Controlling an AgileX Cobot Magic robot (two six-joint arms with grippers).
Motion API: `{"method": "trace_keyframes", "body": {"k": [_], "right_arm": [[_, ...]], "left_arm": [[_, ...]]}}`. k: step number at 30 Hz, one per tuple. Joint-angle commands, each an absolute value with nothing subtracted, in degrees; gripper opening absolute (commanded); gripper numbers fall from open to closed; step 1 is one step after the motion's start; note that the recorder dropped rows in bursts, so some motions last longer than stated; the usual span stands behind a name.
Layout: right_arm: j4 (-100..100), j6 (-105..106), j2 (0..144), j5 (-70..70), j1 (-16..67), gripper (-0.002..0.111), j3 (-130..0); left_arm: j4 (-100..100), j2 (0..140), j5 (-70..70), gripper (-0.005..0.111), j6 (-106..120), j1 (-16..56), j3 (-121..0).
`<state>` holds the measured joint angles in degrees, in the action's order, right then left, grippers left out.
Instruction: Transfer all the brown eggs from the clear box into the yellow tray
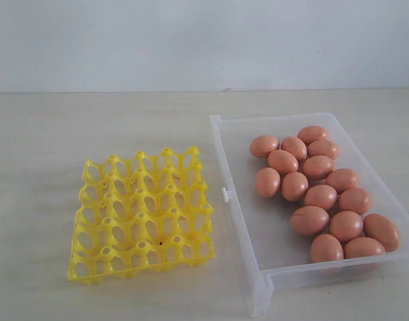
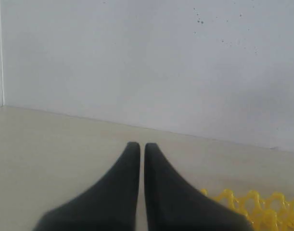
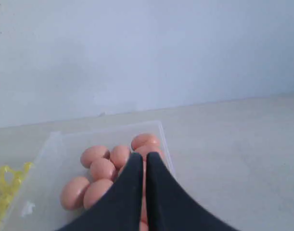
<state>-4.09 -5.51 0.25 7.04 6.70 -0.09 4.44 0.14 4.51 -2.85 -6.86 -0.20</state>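
Starting first pick: sixteen brown eggs point(image 1: 320, 196) counted, all in clear box point(image 1: 258, 227); yellow tray point(image 1: 140, 217) just beside it on counter point(image 1: 57, 134), no cup filled.
Right claw point(image 3: 144, 158) pressed shut, gripping nothing, aimed toward eggs; left claw point(image 2: 142, 147) closed to a hairline gap, empty, tray edge just within its view. Advise opening right claw wide before descent, choosing an outlying egg with free flanks, closing gently across short axis, lifting straight to avoid nudging neighbours, seating in a corner cup. Neither arm visible in exterior view. Nearest eggs masked by right claw in wrist view; dark line on one egg possibly a crack, too blurred to confirm.
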Motion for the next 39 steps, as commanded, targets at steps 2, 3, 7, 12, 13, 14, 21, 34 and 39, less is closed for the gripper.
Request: {"method": "trace_keyframes", "body": {"k": [2,3,7,12,13,14,21,34,39], "right_arm": [[-5.46,-9.54,0.00,-3.25,6.29,0.000,0.00],[-5.46,-10.08,0.00,-5.05,6.29,0.000,0.00],[-5.46,-11.22,0.00,-11.85,6.29,0.000,0.00],[-5.74,-14.01,0.00,-16.78,6.29,0.000,0.00],[-5.74,-15.01,0.00,-17.13,6.29,0.000,0.00],[-5.74,-15.52,0.00,-17.42,6.29,0.000,0.00],[-6.31,-19.59,0.00,-23.13,6.29,0.000,0.00],[15.23,-2.89,44.39,26.25,6.29,0.000,-59.94],[13.57,3.32,67.20,55.94,6.29,0.000,-81.71]], "left_arm": [[4.95,0.00,4.32,0.004,-3.36,-6.77,0.00],[4.95,0.00,4.54,0.004,-3.36,-6.77,0.00],[4.95,0.00,4.54,0.004,-3.36,-6.77,0.00],[4.95,0.00,4.54,0.004,-3.36,-6.77,0.00],[4.95,0.00,4.54,0.004,-3.36,-6.77,0.00],[4.95,0.00,4.54,0.004,-3.36,-6.77,0.00],[4.95,0.00,4.42,0.004,-3.36,-6.77,0.00],[4.95,0.00,4.42,0.004,-3.36,-6.77,0.00],[4.95,0.00,4.31,0.004,-3.36,-6.77,0.00]]}}
